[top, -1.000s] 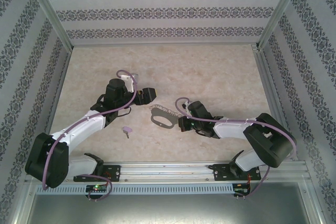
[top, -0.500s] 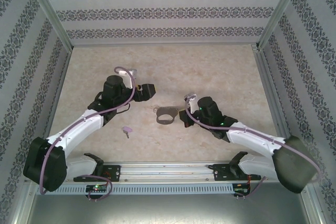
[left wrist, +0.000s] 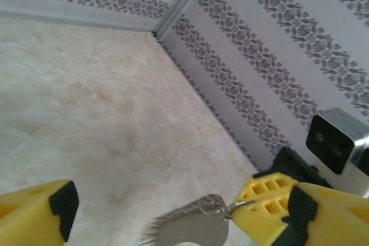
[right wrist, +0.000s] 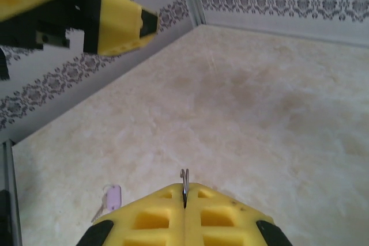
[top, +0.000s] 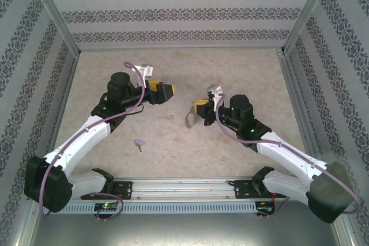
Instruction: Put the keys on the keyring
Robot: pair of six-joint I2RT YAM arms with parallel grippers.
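1. The right gripper point(top: 200, 108) is pinching the keyring point(top: 190, 120) between its closed fingers, a little right of the middle of the table point(top: 248, 67). In the right wrist view a thin metal edge is sticking up out of the seam between the two yellow pads point(right wrist: 150, 211)
2. The keyring is hanging from that grip toward the near left, with its grey loop reaching out toward the left gripper point(top: 167, 91). In the left wrist view its fine chain point(left wrist: 158, 231) is showing as a toothed fringe along one side
3. The left gripper is hovering just left of the keyring with its fingers standing wide apart. It is pointing right, toward the right gripper, and the two are sitting near each other without touching
4. The lilac key point(top: 139, 142) is lying on the table, near and left of the keyring. It is resting well apart from both grippers, just right of the left arm point(top: 86, 136)
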